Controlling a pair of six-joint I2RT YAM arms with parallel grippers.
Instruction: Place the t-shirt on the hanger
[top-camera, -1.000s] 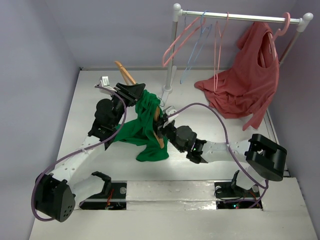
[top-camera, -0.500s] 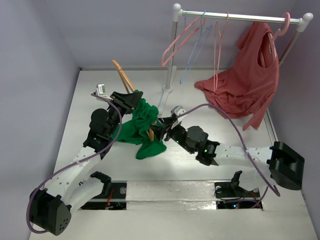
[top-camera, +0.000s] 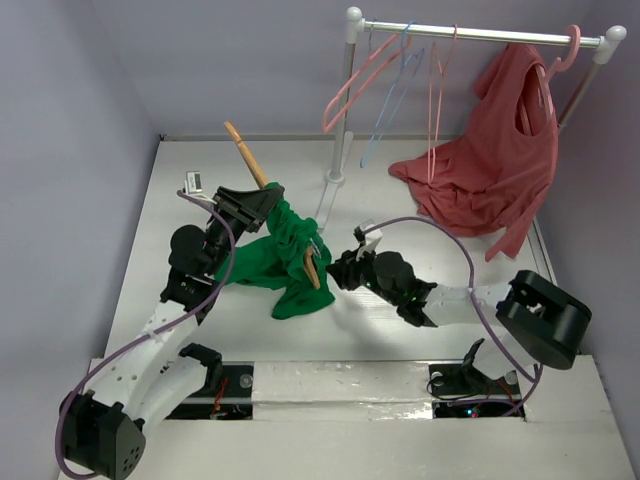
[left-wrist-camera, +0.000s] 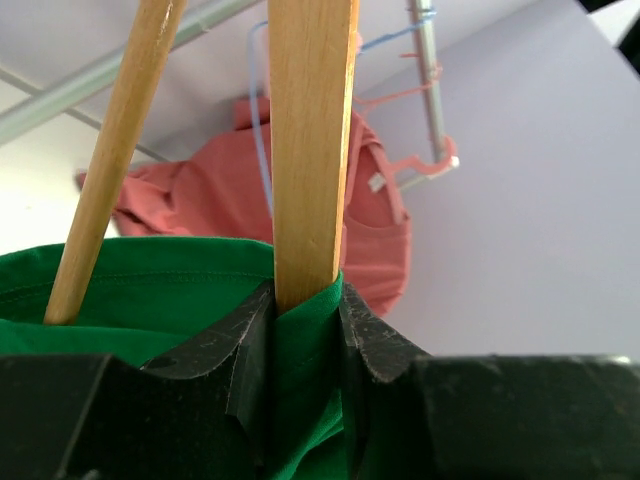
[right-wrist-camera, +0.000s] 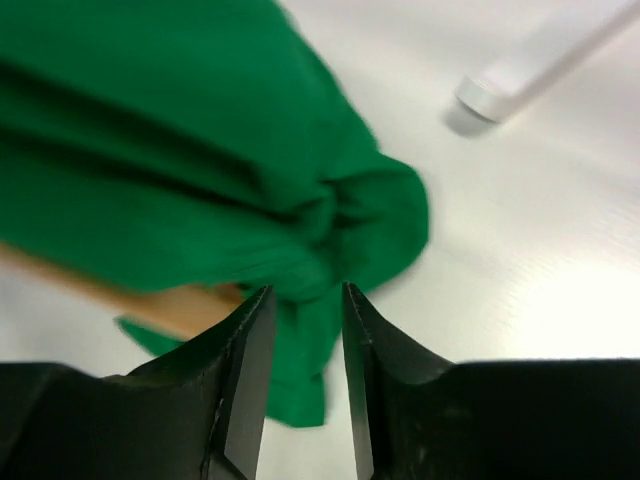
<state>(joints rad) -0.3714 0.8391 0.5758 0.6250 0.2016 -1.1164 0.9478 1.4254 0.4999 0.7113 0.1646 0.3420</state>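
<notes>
The bright green t-shirt (top-camera: 285, 262) hangs bunched over the tan wooden hanger (top-camera: 245, 150), which stands steeply tilted above the table. My left gripper (top-camera: 266, 197) is shut on one hanger arm (left-wrist-camera: 310, 150) with a fold of the shirt (left-wrist-camera: 150, 290) pinched against it. The other hanger arm (left-wrist-camera: 120, 160) rises to the left. My right gripper (top-camera: 335, 268) is low, just right of the shirt's hanging part. In the right wrist view its jaws (right-wrist-camera: 305, 300) stand apart and empty, with the shirt (right-wrist-camera: 200, 150) and the hanger's lower end (right-wrist-camera: 170, 305) just beyond the tips.
A white clothes rack (top-camera: 480, 35) stands at the back right with thin pink hangers (top-camera: 355, 80), a light-blue hanger (top-camera: 390, 100) and a salmon-red garment (top-camera: 490, 160) draping onto the table. The rack's post foot (top-camera: 332, 180) is right behind the shirt.
My left arm has carried the hanger and shirt a little toward the front. My right arm has swung and drawn back slightly, and its gripper now sits just right of the shirt.
</notes>
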